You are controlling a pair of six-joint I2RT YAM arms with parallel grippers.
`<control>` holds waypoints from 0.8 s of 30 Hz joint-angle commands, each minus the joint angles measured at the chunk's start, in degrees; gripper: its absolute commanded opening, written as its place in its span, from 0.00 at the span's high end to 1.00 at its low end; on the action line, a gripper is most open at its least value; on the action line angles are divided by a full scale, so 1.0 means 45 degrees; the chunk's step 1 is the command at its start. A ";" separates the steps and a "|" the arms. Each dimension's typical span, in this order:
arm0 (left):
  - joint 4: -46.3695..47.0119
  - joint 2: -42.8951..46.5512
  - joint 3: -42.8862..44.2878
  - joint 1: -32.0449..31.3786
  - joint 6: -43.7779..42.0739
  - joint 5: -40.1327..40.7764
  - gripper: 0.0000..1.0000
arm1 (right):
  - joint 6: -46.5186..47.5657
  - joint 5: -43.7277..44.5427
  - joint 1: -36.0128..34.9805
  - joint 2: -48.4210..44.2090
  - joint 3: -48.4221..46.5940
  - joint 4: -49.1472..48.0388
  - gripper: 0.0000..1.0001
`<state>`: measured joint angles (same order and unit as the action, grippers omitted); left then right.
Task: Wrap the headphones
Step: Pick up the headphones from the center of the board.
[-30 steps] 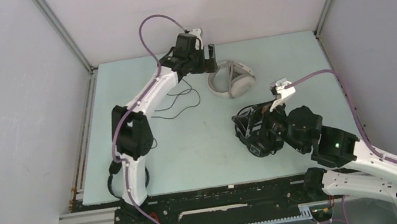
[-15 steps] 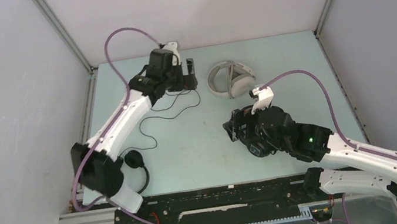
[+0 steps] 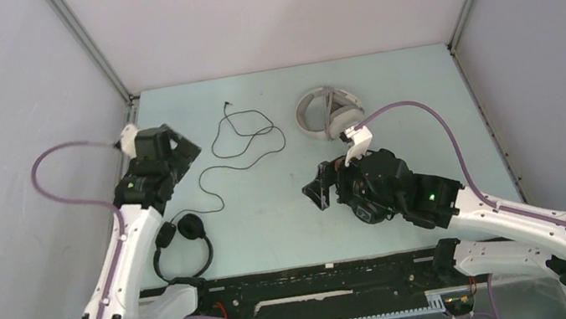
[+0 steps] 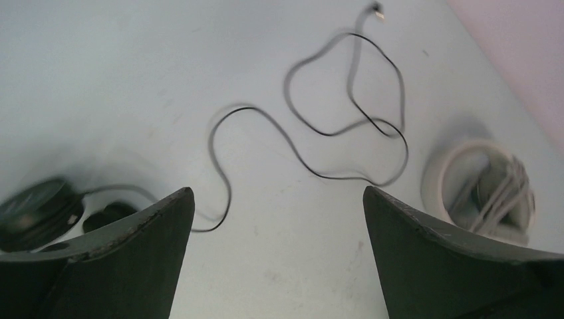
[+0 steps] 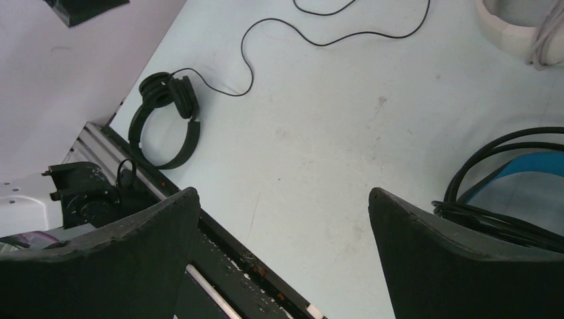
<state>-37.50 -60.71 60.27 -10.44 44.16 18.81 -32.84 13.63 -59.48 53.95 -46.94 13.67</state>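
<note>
Pulled back leftward, left pincer (image 4: 277, 193) gapes empty above thin looping black cable (image 4: 380, 125); right pincer (image 5: 282, 193) likewise spread, empty.

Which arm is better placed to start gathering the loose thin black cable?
Probably left. The left gripper, open, is nearest the thin black cable, with the slim black headphones beside its arm; the right gripper hovers by the bulky black headphones, farther away.

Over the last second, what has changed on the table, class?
The left gripper pulled back from beside the white headphones toward the near-left corner, open, empty. The right gripper edged left, open. The white headphones and small black headphones stayed put.
</note>
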 commanded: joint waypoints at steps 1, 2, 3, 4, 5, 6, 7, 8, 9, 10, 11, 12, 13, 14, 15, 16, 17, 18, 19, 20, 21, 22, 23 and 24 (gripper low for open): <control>-0.2911 0.0514 -0.0800 0.1170 0.4031 0.1428 0.04 | -0.0125 -0.0657 -0.0013 -0.0165 0.0040 -0.0808 0.00; -0.2900 0.0679 -0.1067 0.1288 0.4104 0.1390 0.05 | -0.0210 -0.0733 -0.0027 -0.0204 0.0143 -0.0943 0.01; -0.2954 0.0859 -0.1316 0.1324 0.4331 0.1517 0.06 | -0.0303 -0.0805 -0.0039 -0.0238 0.0280 -0.1099 0.01; -0.3066 0.1003 -0.1518 0.1350 0.4601 0.1694 0.06 | -0.0393 -0.0934 -0.0043 -0.0255 0.0409 -0.1260 0.01; -0.3151 0.1124 -0.1701 0.1361 0.4864 0.1865 0.06 | -0.0492 -0.1016 -0.0060 -0.0274 0.0535 -0.1402 0.00; -0.3296 0.1181 -0.1846 0.1362 0.5190 0.2069 0.08 | -0.0575 -0.1114 -0.0053 -0.0288 0.0595 -0.1498 0.00; -0.3524 0.1210 -0.1970 0.1362 0.5524 0.2256 0.10 | -0.0647 -0.1190 -0.0052 -0.0273 0.0610 -0.1486 0.01; -0.3806 0.1172 -0.2068 0.1362 0.5863 0.2501 0.12 | -0.0675 -0.1246 -0.0056 -0.0262 0.0607 -0.1462 0.00; -0.3949 0.1042 -0.2166 0.1357 0.6081 0.2620 0.14 | -0.0701 -0.1277 -0.0059 -0.0303 0.0606 -0.1413 0.01; -0.3930 0.0919 -0.2356 0.1379 0.6177 0.2559 0.15 | -0.0709 -0.1289 -0.0074 -0.0336 0.0606 -0.1348 0.00; -0.3901 0.0799 -0.2551 0.1398 0.6255 0.2407 0.17 | -0.0677 -0.1314 -0.0081 -0.0347 0.0611 -0.1281 0.01; -0.3785 0.0678 -0.2815 0.1403 0.6289 0.2159 0.18 | -0.0638 -0.1349 -0.0072 -0.0349 0.0607 -0.1222 0.01; -0.3658 0.0483 -0.2974 0.1403 0.6315 0.2020 0.19 | -0.0589 -0.1373 -0.0067 -0.0322 0.0606 -0.1177 0.01; -0.3645 0.0395 -0.3090 0.1402 0.6362 0.1920 0.20 | -0.0592 -0.1384 -0.0064 -0.0303 0.0606 -0.1137 0.01; -0.3597 0.0240 -0.3175 0.1404 0.6407 0.1898 0.20 | -0.0620 -0.1387 -0.0048 -0.0263 0.0606 -0.1092 0.00; -0.3518 0.0089 -0.3237 0.1409 0.6335 0.1880 0.20 | -0.0630 -0.1397 -0.0044 -0.0226 0.0606 -0.1086 0.00; -0.3420 -0.0045 -0.3293 0.1400 0.6253 0.1876 0.20 | -0.0676 -0.1404 -0.0073 -0.0190 0.0611 -0.1095 0.00; -0.3298 -0.0179 -0.3361 0.1416 0.6184 0.1878 0.20 | -0.0703 -0.1400 -0.0075 -0.0149 0.0619 -0.1131 0.00; -0.3168 -0.0284 -0.3441 0.1413 0.6112 0.1851 0.19 | -0.0726 -0.1423 -0.0072 -0.0121 0.0625 -0.1157 0.00; -0.3059 -0.0372 -0.3546 0.1415 0.6088 0.1796 0.20 | -0.0719 -0.1478 -0.0081 -0.0089 0.0631 -0.1194 0.00; -0.2977 -0.0435 -0.3676 0.1420 0.6110 0.1712 0.20 | -0.0721 -0.1543 -0.0080 -0.0068 0.0617 -0.1230 0.00; -0.2925 -0.0494 -0.3797 0.1394 0.6159 0.1608 0.21 | -0.0728 -0.1603 -0.0072 -0.0058 0.0608 -0.1255 0.00; -0.2850 -0.0572 -0.3925 0.1413 0.6238 0.1444 0.21 | -0.0756 -0.1654 -0.0081 -0.0042 0.0621 -0.1245 0.00; -0.2763 -0.0648 -0.4021 0.1404 0.6284 0.1277 0.22 | -0.0767 -0.1677 -0.0119 -0.0037 0.0620 -0.1200 0.00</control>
<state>-52.03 -62.87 44.16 -4.56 70.26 25.87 -35.64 7.22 -59.53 53.58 -44.07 10.44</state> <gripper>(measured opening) 0.792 0.994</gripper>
